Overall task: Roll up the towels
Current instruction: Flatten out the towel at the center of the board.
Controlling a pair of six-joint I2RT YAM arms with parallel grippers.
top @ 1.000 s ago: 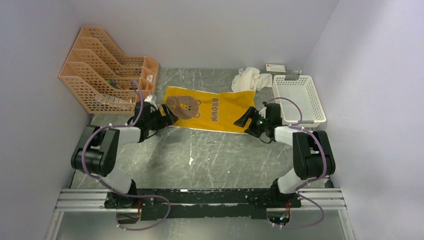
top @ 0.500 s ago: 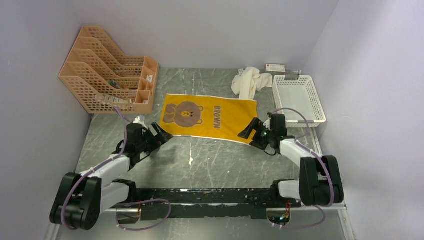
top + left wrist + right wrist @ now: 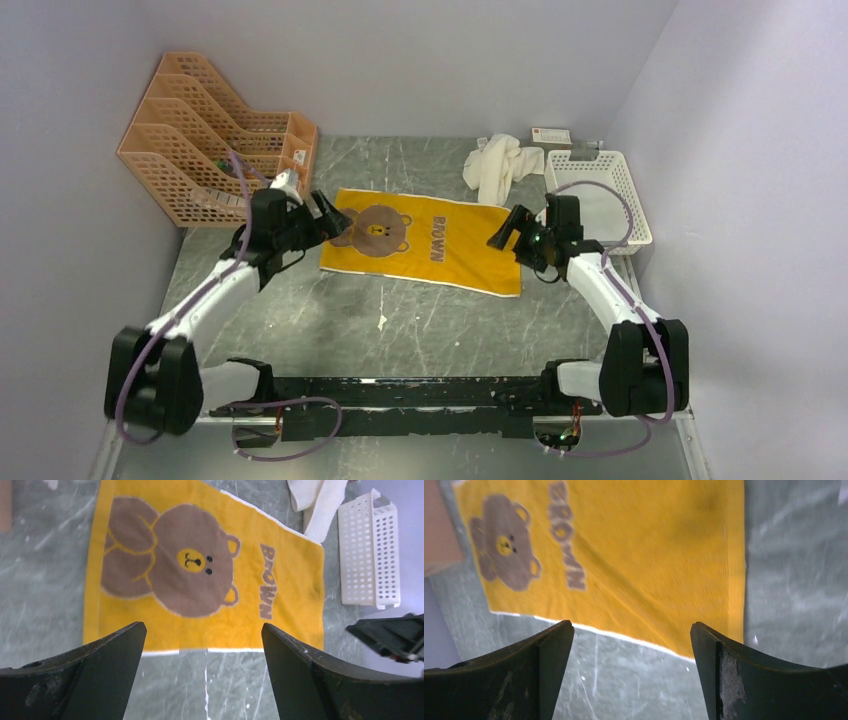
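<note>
Since nothing on the table has been rolled yet, I judge the task to be at its very start. Furthest left stands an orange plastic lattice file rack (image 3: 215, 140), which plays no part here. Next comes my left gripper (image 3: 330, 213), jaws spread wide and holding nothing, hovering at the left short edge of the mustard-yellow cloth towel (image 3: 450, 262). That towel lies flat and fully spread, printed side up, on the grey marbled table (image 3: 400, 320), roughly midway between my two arms; no end of it is turned over or curled. Behind its right end, at the far edge of the table, the cream-white cloth towel (image 3: 497, 165) sits in a crumpled heap, neither spread nor rolled. My right gripper (image 3: 505, 228) hangs over the yellow towel's right short edge, its jaws also wide apart and empty. Just beyond it, against the right wall, is a white perforated plastic basket (image 3: 600, 195), touching or nearly touching the cream heap. So both rolls are left to make, and the cream towel looks to need flattening first. As for writing, the yellow towel carries a brown cartoon bear (image 3: 175, 562) and the word "BROWN" (image 3: 267, 580) in brown letters; a small white box (image 3: 551, 134) behind the basket bears a label too small to read.
</note>
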